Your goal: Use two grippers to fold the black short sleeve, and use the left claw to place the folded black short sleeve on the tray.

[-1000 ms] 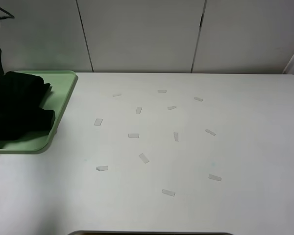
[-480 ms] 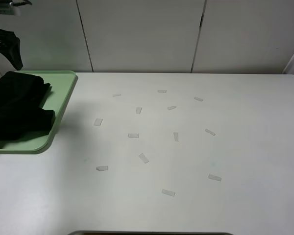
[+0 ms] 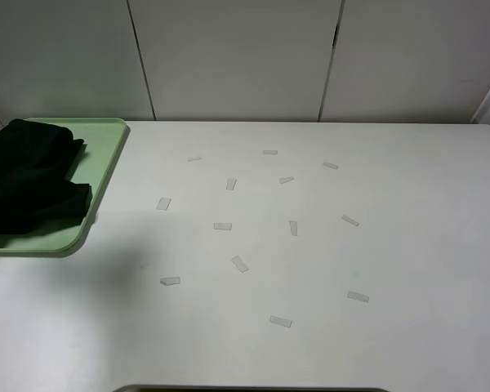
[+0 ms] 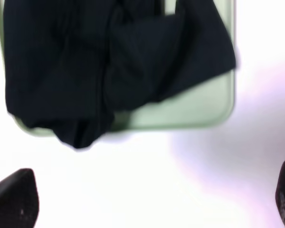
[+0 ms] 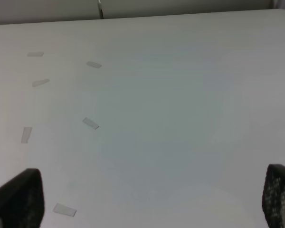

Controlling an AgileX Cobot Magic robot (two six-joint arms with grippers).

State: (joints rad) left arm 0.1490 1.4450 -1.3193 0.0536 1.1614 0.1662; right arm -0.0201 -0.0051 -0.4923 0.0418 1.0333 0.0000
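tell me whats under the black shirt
The black short sleeve lies bunched on the pale green tray, one fold spilling over its rim in the left wrist view. The tray floor beneath is covered, so anything there is hidden.

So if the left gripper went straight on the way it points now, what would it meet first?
Probably bare table. The open left gripper points at the white surface just short of the tray holding the black shirt; depth is unclear, so the tray's near rim is possible.

Short sleeve [image 3: 28, 184] on tray [image 3: 106, 163] at table's [image 3: 425, 245] left, tape scraps [image 3: 240, 263] scattered mid-table
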